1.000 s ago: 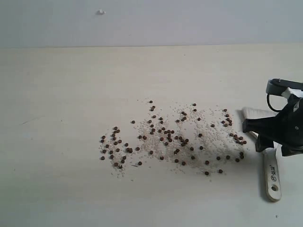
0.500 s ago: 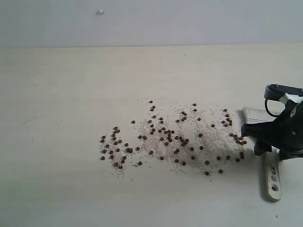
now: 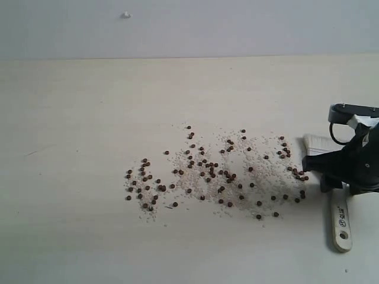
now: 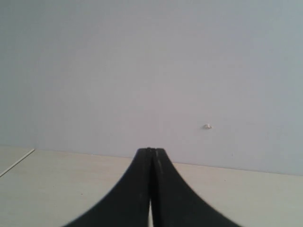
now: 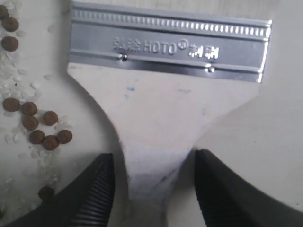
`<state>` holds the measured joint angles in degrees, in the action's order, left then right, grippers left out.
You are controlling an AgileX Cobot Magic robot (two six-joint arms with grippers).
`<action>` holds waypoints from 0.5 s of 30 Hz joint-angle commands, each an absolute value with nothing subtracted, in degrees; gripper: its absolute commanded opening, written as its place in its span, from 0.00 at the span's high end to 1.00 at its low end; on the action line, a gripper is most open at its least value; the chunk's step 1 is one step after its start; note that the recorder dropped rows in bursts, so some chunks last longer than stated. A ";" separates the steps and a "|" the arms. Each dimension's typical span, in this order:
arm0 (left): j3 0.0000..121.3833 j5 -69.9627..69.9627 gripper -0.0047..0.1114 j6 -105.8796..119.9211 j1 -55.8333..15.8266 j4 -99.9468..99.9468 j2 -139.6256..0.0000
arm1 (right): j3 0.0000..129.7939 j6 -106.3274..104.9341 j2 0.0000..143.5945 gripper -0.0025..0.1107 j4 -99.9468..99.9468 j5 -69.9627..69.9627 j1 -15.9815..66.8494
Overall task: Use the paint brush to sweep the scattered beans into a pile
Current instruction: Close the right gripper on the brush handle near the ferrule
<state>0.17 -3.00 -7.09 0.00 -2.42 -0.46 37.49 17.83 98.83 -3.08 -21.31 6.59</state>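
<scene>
The beans [image 3: 219, 174] lie scattered in a wide band across the table's middle, mixed with fine whitish crumbs. Just right of them the paint brush [image 3: 340, 222] lies flat, bristles toward the back and handle toward the front. My right gripper [image 3: 334, 177] is low over its neck. The right wrist view shows the silver ferrule [image 5: 168, 47] and cream handle [image 5: 161, 109], with my right gripper [image 5: 154, 161] open and one finger on each side of the narrow neck, gaps showing. Some beans [image 5: 38, 127] lie beside one finger. My left gripper [image 4: 151, 151] is shut on nothing, out of the exterior view.
The pale wooden table [image 3: 71, 118] runs back to a grey wall bearing a small white speck [image 3: 126, 15]. The brush's handle end [image 3: 342, 236] sits near the front right of the table.
My right gripper has sunk a little lower over the brush neck and its jaws have drawn slightly inward. Brush and beans have not moved.
</scene>
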 commanded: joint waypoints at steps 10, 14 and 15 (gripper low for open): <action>0.00 -2.99 0.96 -7.00 0.07 -1.96 -0.68 | 39.92 18.23 100.04 0.59 -4.58 -26.97 6.66; 0.00 -2.99 0.96 -7.00 0.07 -1.96 -0.68 | 39.92 18.23 100.04 0.59 -4.58 -24.59 6.66; 0.00 -2.99 0.96 -7.00 0.07 -1.96 -0.68 | 39.92 18.23 100.04 0.59 -4.58 -24.56 6.66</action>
<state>0.17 -3.00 -7.09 0.00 -2.42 -0.46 39.72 18.15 99.66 -4.17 -25.87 6.59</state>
